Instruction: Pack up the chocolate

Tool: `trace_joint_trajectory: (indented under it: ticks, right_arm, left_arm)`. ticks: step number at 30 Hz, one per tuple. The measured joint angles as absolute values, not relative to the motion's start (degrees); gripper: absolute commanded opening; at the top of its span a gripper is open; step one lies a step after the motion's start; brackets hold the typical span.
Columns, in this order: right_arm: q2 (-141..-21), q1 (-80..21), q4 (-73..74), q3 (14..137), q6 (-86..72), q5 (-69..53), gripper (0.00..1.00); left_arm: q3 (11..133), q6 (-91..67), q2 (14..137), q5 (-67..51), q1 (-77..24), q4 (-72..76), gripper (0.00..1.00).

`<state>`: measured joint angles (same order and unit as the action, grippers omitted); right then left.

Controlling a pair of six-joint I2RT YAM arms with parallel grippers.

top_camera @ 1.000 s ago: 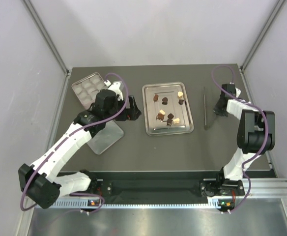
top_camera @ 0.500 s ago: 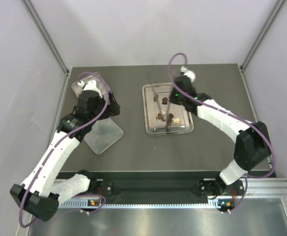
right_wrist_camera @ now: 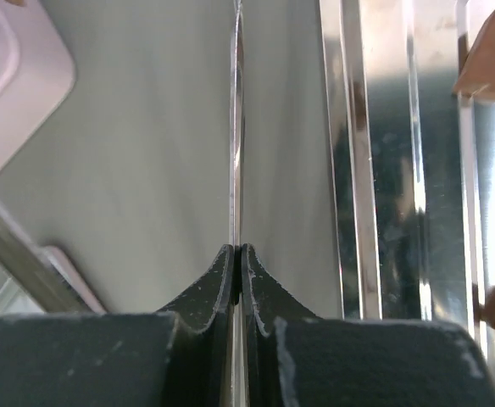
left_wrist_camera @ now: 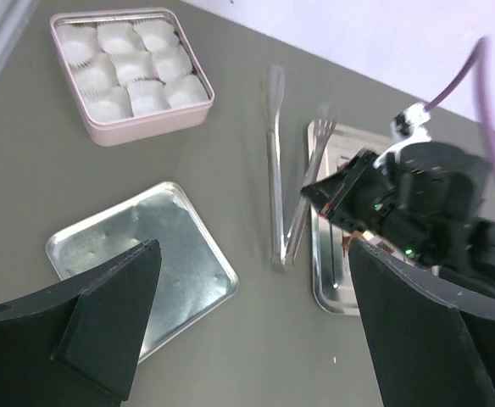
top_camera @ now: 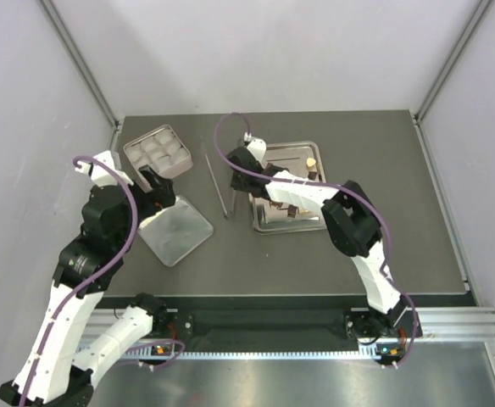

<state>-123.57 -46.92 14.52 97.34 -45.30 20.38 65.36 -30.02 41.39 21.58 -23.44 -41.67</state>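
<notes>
1. The right gripper [top_camera: 233,180] is clamped shut on one thin blade of a pair of long, slim steel tongs [top_camera: 218,186]. The right wrist view shows the metal strip pinched flat between its two dark pads [right_wrist_camera: 218,275].
2. The right arm reaches across the steel tray's left edge, so the tongs hang over the dark grey tabletop [top_camera: 383,170] between the tray and the tin. Their joined end points towards the arm bases.
3. The left gripper [top_camera: 157,191] is raised above the table with its jaws spread wide and nothing between them. In the left wrist view its black fingers [left_wrist_camera: 103,322] frame the scene from either side.
4. The chocolate [top_camera: 311,161], small bite-sized pieces in cream, tan and brown, lies in the rectangular stainless-steel tray [top_camera: 294,153] at the centre of the table. The right arm covers several pieces, so they cannot be counted.
5. A square pink tin [top_camera: 156,151] sits near the far left corner, fitted with nine white paper cups in three rows of three.
6. A square, shiny metal lid [top_camera: 178,233] lies flat on the table just in front of the tin, below the left gripper.
</notes>
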Motion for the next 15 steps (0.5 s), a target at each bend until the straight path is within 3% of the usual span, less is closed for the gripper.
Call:
trace_joint_trajectory:
  ticks: [10, 12, 15]
  right_arm:
    - [-130.93, -47.33, 15.81, 105.73, -48.58, 22.81, 0.01]
    - [-131.50, -47.33, 15.99, 105.93, -48.97, 22.94, 0.10]
    - [-132.84, -47.33, 16.32, 106.30, -49.25, 22.92, 0.12]
  left_arm:
    - [64.36, -29.39, 40.49, 22.98, -23.44, -41.65, 0.96]
    - [63.96, -28.80, 40.69, 22.74, -23.44, -41.63, 0.96]
    - [63.16, -28.18, 41.04, 22.04, -23.44, -41.56, 0.96]
